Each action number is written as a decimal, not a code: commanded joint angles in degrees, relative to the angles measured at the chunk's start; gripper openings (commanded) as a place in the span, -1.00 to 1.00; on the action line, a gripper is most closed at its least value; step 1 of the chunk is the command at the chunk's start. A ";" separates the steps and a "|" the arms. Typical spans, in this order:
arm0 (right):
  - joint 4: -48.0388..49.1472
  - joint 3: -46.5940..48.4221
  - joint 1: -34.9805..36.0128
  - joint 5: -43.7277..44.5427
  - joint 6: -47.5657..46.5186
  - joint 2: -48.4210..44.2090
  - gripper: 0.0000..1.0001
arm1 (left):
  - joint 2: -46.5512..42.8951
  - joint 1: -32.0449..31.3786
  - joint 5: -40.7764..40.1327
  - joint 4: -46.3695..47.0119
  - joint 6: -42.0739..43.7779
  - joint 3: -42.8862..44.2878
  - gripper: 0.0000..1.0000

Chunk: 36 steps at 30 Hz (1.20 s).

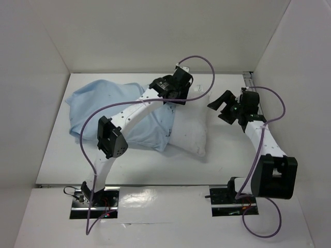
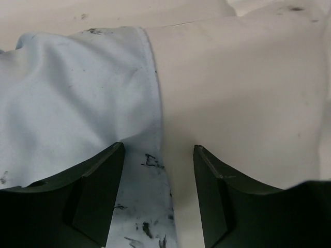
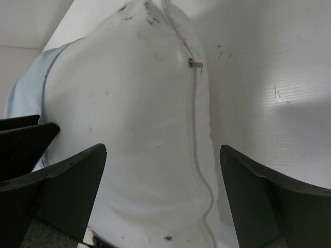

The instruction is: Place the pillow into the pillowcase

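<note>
The white pillow lies on the table with its left part inside the light blue pillowcase; its right end sticks out. My left gripper is open above the hem of the pillowcase, where the blue cloth meets the pillow. Its fingers stand on either side of the hem. My right gripper is open just right of the pillow's free end. In the right wrist view the pillow with its zipper seam lies between the open fingers.
White walls enclose the table on the left, back and right. A metal rail runs along the table's right edge. Purple cables loop over both arms. Bare white table lies in front of the pillow.
</note>
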 commanded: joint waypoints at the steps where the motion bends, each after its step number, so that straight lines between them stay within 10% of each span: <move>1: 8.10 1.60 -0.96 -5.86 2.75 3.36 0.95 | 2.53 -0.83 -9.95 0.21 1.04 2.91 0.37; 6: 13.66 -0.87 1.40 -7.98 4.25 7.40 0.93 | 4.30 -0.83 -12.42 0.21 1.74 2.91 0.12; 8: 15.41 -0.87 3.86 -7.98 4.25 9.95 0.84 | 4.30 -0.83 -12.43 0.21 1.74 3.52 -0.29; 11: 17.52 0.44 5.80 -7.46 4.25 13.11 0.35 | 2.81 -0.83 -11.03 0.21 2.27 3.52 -0.91; 17: 19.45 3.62 8.53 -11.24 2.93 14.10 -1.00 | -3.16 -0.83 -2.78 1.61 3.93 3.52 -1.00; 29: 12.34 7.94 20.38 -4.64 2.67 1.87 -1.00 | -2.65 -1.19 53.08 26.27 -10.88 14.50 -1.00; 36: 31.47 -10.50 25.92 -6.14 11.09 1.87 -1.00 | -2.65 3.73 60.18 29.85 -16.01 4.84 -1.00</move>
